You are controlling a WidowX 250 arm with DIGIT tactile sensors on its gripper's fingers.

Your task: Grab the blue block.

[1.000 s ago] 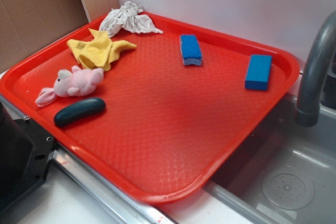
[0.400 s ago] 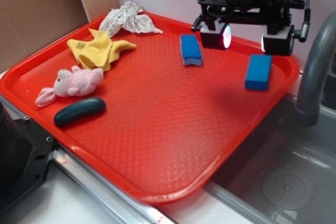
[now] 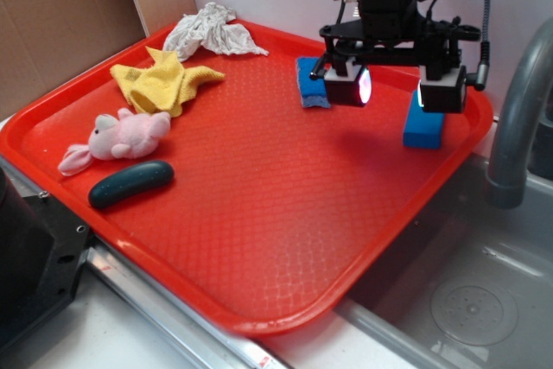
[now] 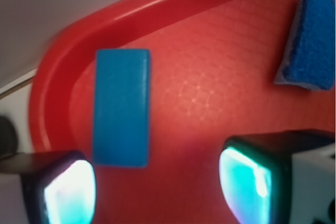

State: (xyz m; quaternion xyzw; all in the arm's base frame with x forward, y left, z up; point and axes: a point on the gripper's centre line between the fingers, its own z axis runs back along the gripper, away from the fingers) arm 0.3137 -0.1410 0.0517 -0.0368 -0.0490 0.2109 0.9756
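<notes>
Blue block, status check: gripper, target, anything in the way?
Gripper open, empty, above the tray. Blue block flat near tray corner, ungrasped, beside one finger, not centred. Blue sponge lies apart; path clear.

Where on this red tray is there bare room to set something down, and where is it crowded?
The widest bare stretch of the tray runs from the dark green pickle across the middle to the near rim. The far left corner is crowded: white rag, yellow cloth, pink toy. The far right holds the sponge, blue block and open gripper.
</notes>
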